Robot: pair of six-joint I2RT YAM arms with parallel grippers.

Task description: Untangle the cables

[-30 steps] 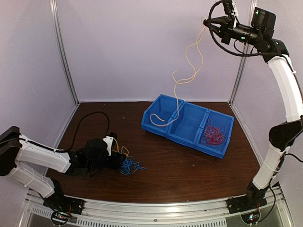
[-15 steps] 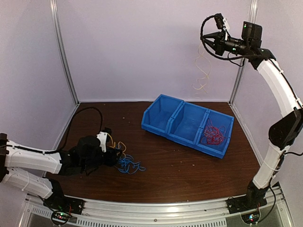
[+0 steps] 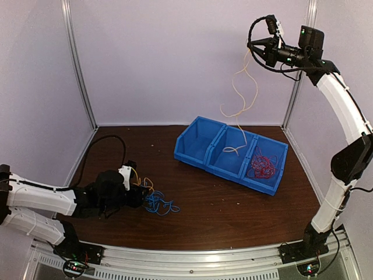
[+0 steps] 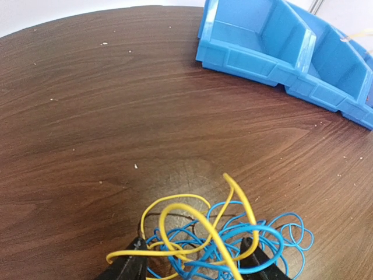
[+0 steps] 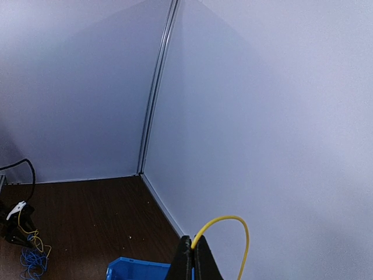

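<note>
Roughly halfway. Red cables [image 3: 262, 166] binned near far-right corner of counter [image 3: 233, 210]; right claw [image 3: 254, 45] pinched shut on yellow cable [image 3: 240, 99], tail dangling into middle compartment of bin [image 3: 198, 153]. Left claw [image 4: 195, 267] spread open astride blue-yellow tangle [image 4: 233, 240] by near-left corner, unsorted.

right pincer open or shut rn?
Shut: the right pincer grips the yellow cable. Wrist view shows its fingers pressed together on it; overhead, the cable hangs down into the middle compartment of the blue bin.
</note>
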